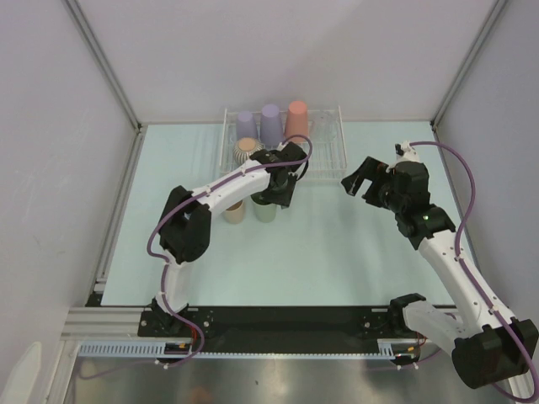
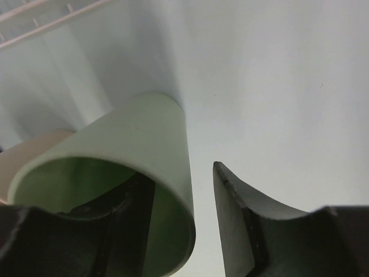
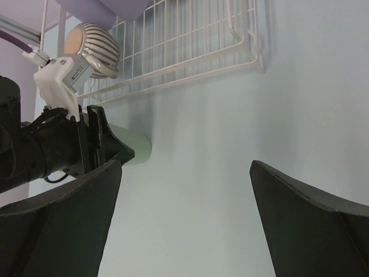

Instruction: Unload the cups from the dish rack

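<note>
Top external question from benny: where are the cups sitting right now?

kit: Four are in the dish rack (image 1: 324, 139) at the far side. Along the back there's a lavender cup (image 1: 246, 124), a second lavender cup (image 1: 270, 123) and a salmon cup (image 1: 296, 118), with a ribbed cup (image 1: 247, 149) in front. A tan cup (image 1: 235, 210) and a green cup (image 1: 265, 212) stand on the table (image 1: 337, 252) just in front of the rack, side by side. Can't tell if they touch.

benny: and the grippers?

kit: The left gripper (image 2: 181, 173) straddles the green cup's rim, one finger (image 2: 115, 213) inside and the other outside with a sliver of gap. So it's spread, not squeezing. The right gripper (image 1: 358, 178) hangs over the table right of the rack, fingers wide apart.
</note>
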